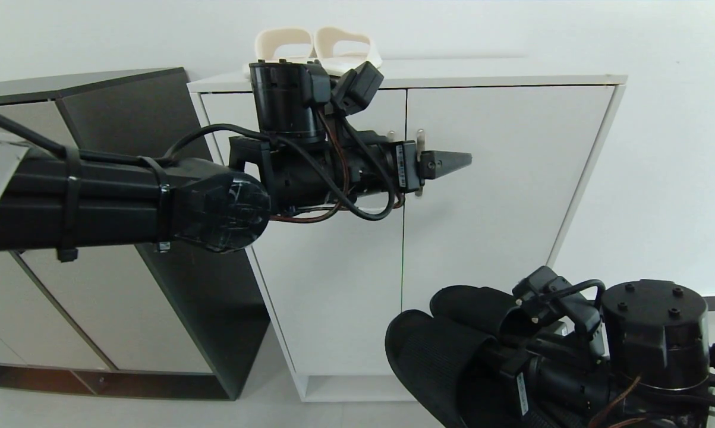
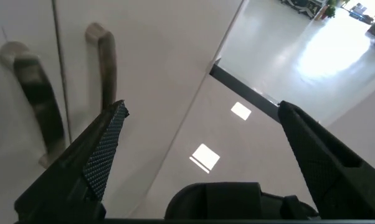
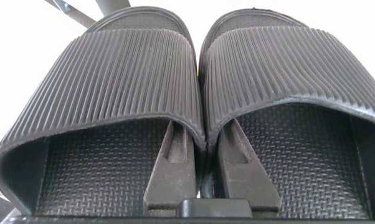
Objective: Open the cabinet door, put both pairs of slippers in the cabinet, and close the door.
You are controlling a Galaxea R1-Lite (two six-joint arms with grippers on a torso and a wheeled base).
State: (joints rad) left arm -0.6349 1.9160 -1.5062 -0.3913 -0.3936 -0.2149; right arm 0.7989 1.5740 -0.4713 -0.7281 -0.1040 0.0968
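Note:
The white cabinet [image 1: 500, 196] has both doors shut, with two handles [image 1: 419, 138] at the centre seam. My left gripper [image 1: 459, 160] is open right in front of those handles [image 2: 103, 56], not touching them. A pair of white slippers [image 1: 318, 44] rests on the cabinet top. Low at the right, my right gripper [image 3: 203, 165] is shut on the pair of black slippers [image 1: 440, 351]. Its fingers [image 3: 172, 168] reach under the ribbed straps [image 3: 131, 74] and pinch the two inner side walls together.
A dark cabinet [image 1: 125, 107] with pale door panels stands against the white cabinet's left side. The white cabinet's base has an open plinth gap [image 1: 357, 386] near the floor. Bare wall and shiny floor [image 2: 250, 124] lie to the cabinet's right.

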